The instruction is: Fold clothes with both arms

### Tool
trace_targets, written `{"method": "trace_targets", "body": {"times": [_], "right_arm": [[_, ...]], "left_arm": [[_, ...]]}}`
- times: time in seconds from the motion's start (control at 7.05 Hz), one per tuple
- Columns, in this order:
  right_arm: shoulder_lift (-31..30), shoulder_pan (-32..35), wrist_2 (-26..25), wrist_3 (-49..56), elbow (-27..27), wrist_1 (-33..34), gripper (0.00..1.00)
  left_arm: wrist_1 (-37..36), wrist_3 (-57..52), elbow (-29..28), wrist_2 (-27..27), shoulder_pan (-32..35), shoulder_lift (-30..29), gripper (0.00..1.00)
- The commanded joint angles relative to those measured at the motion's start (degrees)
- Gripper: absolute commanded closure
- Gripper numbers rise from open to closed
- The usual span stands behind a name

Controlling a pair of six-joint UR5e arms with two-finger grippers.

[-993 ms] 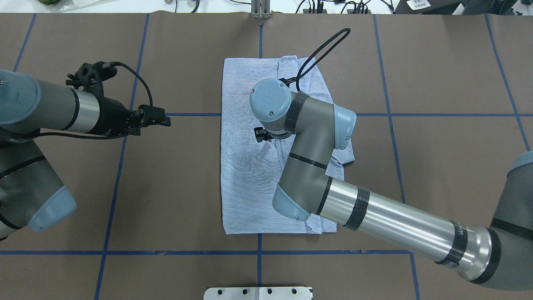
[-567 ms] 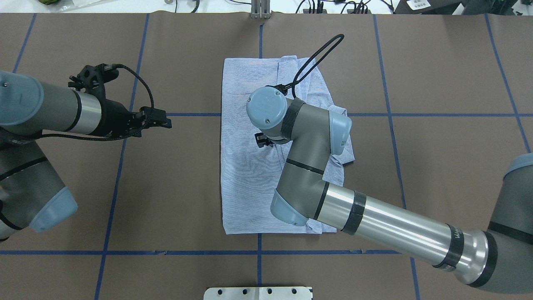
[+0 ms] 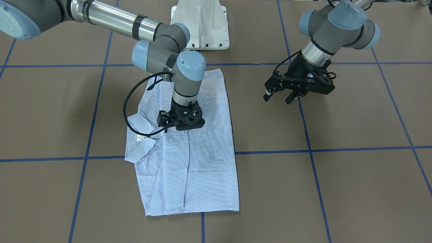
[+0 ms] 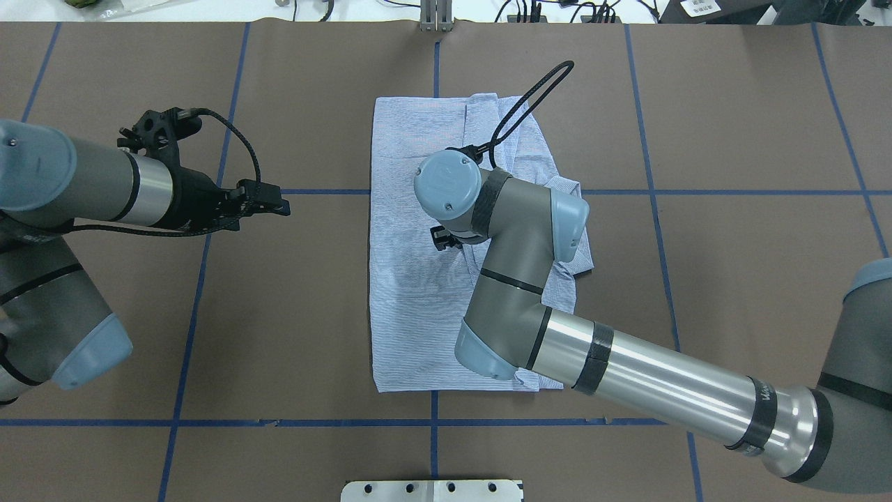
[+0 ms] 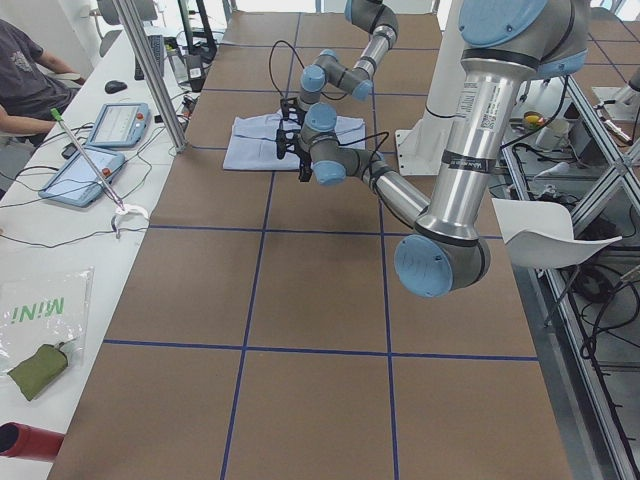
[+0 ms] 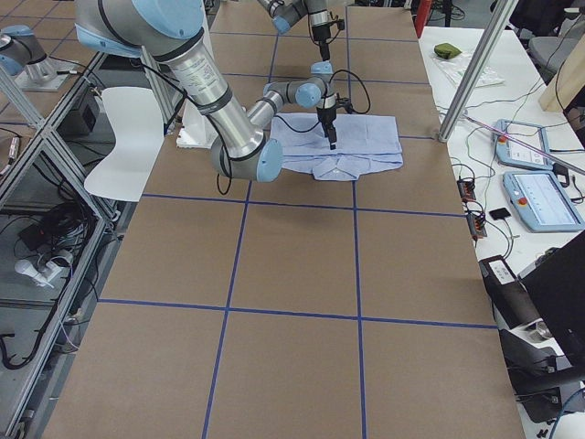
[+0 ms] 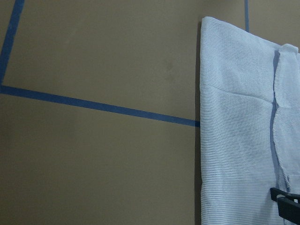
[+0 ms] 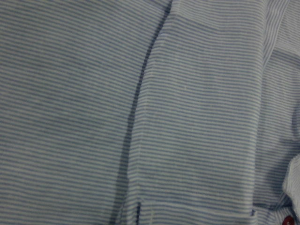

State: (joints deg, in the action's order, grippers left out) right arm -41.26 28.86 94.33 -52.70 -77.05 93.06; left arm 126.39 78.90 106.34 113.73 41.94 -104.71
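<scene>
From the front-facing camera I see the shirt (image 3: pixel 202 168) lying folded to a narrow panel on the bench (image 3: pixel 337 185), collar out at 9 o'clock. My right gripper (image 3: pixel 181 125) is planted on its middle, and its fingers are hidden under the body, so I cannot tell how they stand. The left gripper (image 3: pixel 278 98) hangs well apart at 2 o'clock of the shirt, fingers (image 3: pixel 289 98) spread and empty. Overhead, against a second ago, the right wrist has slid a little toward 6 o'clock along the cloth and the cable loop has dipped with it. The left has barely shifted and the shirt's outline is unchanged. I read that as a smoothing press, not a new fold. The left wrist camera shows the shirt's edge at 3 o'clock, and the right one shows only stripes, very close, with a red button (image 8: pixel 288 220) at 5 o'clock.
</scene>
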Motion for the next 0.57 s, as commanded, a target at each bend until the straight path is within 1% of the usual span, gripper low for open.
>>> {"method": "trace_targets", "body": {"times": [0.0, 0.28, 0.43], "right_arm": [[-0.1, 0.3, 0.1, 1.0, -0.6, 1.7, 0.00], [-1.1, 0.8, 0.0, 1.5, -0.7, 1.8, 0.00], [-2.1, 1.1, 0.0, 2.0, -1.8, 1.8, 0.00]], "left_arm": [[0.0, 0.8, 0.0, 0.0, -0.8, -0.6, 0.00], [-0.1, 2.0, -0.2, -0.1, -1.8, -1.3, 0.00], [-0.1, 2.0, -0.3, -0.1, -2.0, -1.5, 0.00]]}}
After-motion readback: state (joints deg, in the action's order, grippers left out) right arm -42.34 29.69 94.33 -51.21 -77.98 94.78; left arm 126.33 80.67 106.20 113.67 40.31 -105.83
